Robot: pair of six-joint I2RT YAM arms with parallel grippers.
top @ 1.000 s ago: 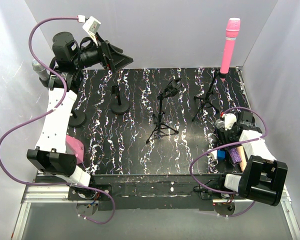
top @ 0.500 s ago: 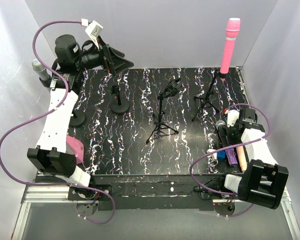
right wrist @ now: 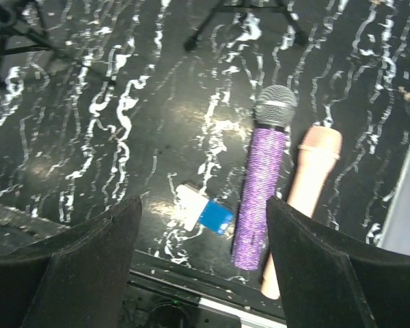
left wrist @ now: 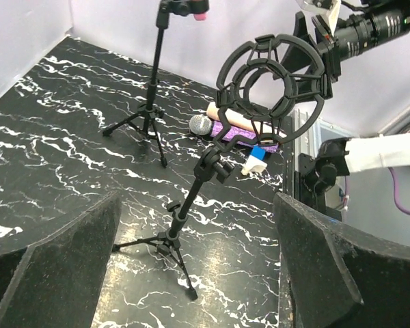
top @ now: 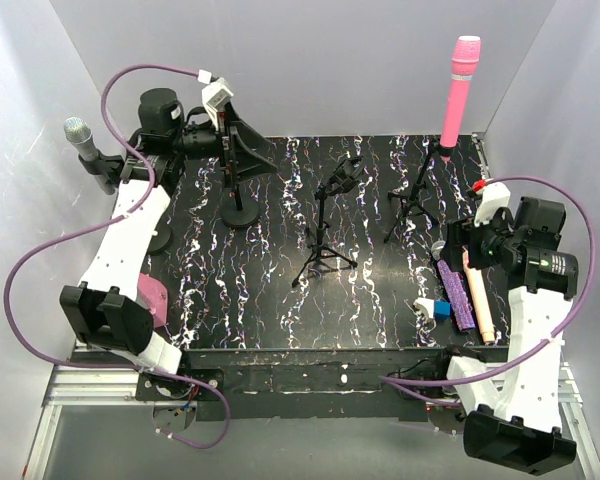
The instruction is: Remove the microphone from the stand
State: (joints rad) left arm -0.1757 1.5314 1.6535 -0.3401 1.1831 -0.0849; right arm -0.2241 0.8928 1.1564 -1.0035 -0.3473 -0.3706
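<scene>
**At the back right, the pink mic is still on its stand**

The pink microphone [top: 463, 85] stands upright in the clip of the tripod stand [top: 412, 195], and nothing is touching it. Big shift in the last second: the right arm has lifted off the near-right corner, and its fingers [top: 462, 240] are spread wide and empty. Below them, the purple microphone [right wrist: 258, 184] and peach microphone [right wrist: 304, 184] lie side by side on the surface, with a small blue-and-white block [right wrist: 205, 212] just beside them. The left fingers [top: 248, 145] have swung in from the back-left corner, also wide open and empty. That looks like repositioning, with the pull-out not yet begun. No box or tray is in play, and the middle stand's shock mount [left wrist: 273, 89] is empty.
</scene>
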